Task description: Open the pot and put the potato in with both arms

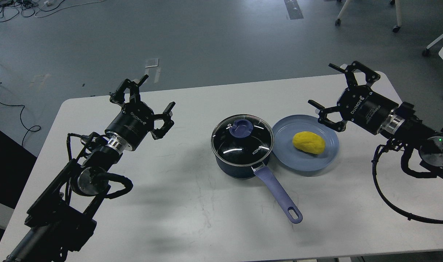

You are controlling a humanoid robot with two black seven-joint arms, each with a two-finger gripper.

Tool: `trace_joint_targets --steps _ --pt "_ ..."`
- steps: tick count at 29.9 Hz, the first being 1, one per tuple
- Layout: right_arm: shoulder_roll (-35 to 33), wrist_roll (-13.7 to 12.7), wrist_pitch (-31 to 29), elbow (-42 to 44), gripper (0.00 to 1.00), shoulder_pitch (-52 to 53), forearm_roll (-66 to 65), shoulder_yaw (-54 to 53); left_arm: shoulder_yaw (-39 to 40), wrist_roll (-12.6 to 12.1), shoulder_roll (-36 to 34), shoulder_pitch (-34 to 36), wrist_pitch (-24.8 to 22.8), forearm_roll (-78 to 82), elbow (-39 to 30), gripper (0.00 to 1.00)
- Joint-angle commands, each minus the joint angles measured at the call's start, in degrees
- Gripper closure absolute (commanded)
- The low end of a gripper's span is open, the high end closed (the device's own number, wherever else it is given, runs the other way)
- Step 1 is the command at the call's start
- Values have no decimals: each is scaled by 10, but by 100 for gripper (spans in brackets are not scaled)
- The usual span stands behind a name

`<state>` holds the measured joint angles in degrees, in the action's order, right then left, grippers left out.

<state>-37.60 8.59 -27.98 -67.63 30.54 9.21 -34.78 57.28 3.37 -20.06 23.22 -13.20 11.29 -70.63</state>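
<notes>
The dark navy pot [243, 153] stands mid-table with its glass lid [242, 140] on, blue knob [242, 127] up, and the long periwinkle handle [278, 194] pointing toward me. Just right of it the yellow potato [309, 142] lies on a flat light-blue plate [327, 160]. My left gripper [145, 100] hovers open over the table well left of the pot, holding nothing. My right gripper [334, 92] hovers open at the plate's far right edge, above and right of the potato, empty too.
The white table [192, 218] has its far edge close behind both grippers and a rounded corner at the far right. Beyond lies grey floor with cables at the left and chair legs at the far right. A black cable loops from the right arm onto the table.
</notes>
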Motion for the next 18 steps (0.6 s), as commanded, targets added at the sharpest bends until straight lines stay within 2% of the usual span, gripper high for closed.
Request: trace_joint_targets --steps 1,4,8,18 --pt "1 5 0 4 0 -1 -18 -2 4 4 -6 0 -8 -1 -3 2" --pt "1 6 0 4 0 6 -24 -3 1 1 -9 -1 -9 0 -2 2" --pt "1 6 31 8 0 29 -25 1 5 1 -7 0 -8 -2 -3 2" --pt "-3 6 31 6 0 32 -49 8 4 10 -8 0 -12 -2 -4 2"
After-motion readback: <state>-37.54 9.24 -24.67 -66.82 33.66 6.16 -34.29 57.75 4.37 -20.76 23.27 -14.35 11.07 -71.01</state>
